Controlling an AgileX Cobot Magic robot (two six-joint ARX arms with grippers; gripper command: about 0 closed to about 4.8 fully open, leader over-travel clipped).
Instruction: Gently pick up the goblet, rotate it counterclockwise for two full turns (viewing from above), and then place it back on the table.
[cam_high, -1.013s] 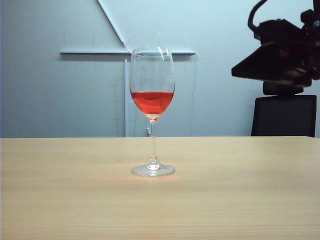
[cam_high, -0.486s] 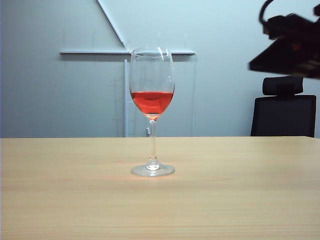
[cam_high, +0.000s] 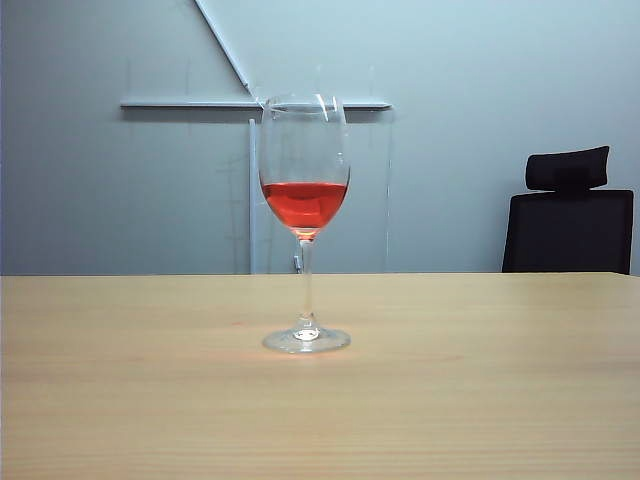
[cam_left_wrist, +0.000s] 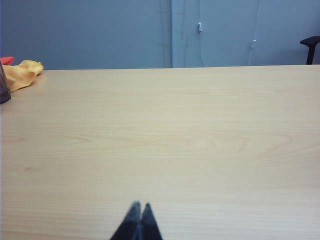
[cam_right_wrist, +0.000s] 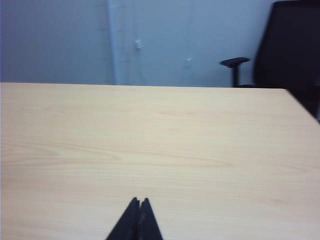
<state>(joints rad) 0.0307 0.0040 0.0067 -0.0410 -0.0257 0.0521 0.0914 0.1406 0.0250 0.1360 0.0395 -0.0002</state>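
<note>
Clear glass, the goblet (cam_high: 305, 222) stands upright mid-counter (cam_high: 500, 400), untouched by either the left end effector (cam_left_wrist: 137, 212) or the right end effector (cam_right_wrist: 138, 207), both closed over bare wood; its thin stem could tip if nudged.

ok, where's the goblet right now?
Exterior view: the goblet stands upright on the table, just left of centre, nothing touching it; a black chair sits behind on the right. Neither wrist view shows it, and neither pincer is near.
</note>
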